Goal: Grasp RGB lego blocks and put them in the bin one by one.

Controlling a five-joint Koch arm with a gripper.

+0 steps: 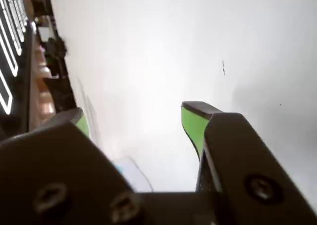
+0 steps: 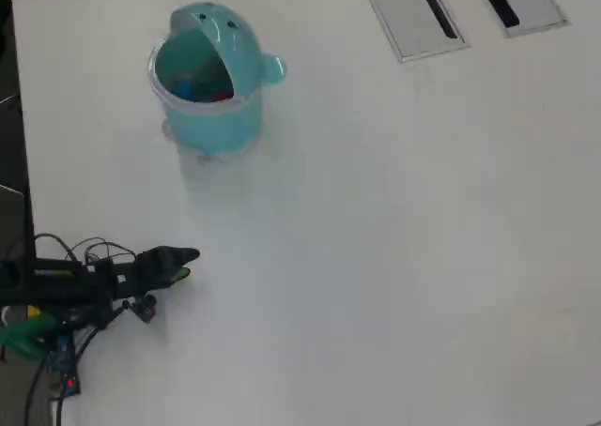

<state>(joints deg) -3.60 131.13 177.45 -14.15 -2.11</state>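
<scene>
Two green-padded jaws, spread wide apart in the wrist view, a pale, blue-marked thing low between them on the white surface (image 1: 163, 51). Gripper (image 1: 136, 121) black, with screw heads showing on both jaw bodies at the near edge of that view. Seen from overhead, same gripper (image 2: 183, 265) at the near left of the surface (image 2: 394, 257), tip pointing right, a sliver of green visible at the end; arm (image 2: 66, 281) stretched in from the left edge, trailing loose wires.

Bin (image 2: 208, 74) at the far left in the overhead view, well apart from the gripper: round, light teal, upright, domed lid tipped back, two dot eyes on the lid, one small ear sticking out on the right side. Inside the bin, a blue block (image 2: 194, 90) and a red block (image 2: 223, 95), lying close together low in the opening. Yellow-green block not made out anywhere; cannot tell whether hidden inside.

Two flat grey slotted panels (image 2: 413, 13) set into the surface at the far right, far from both bin and gripper.
</scene>
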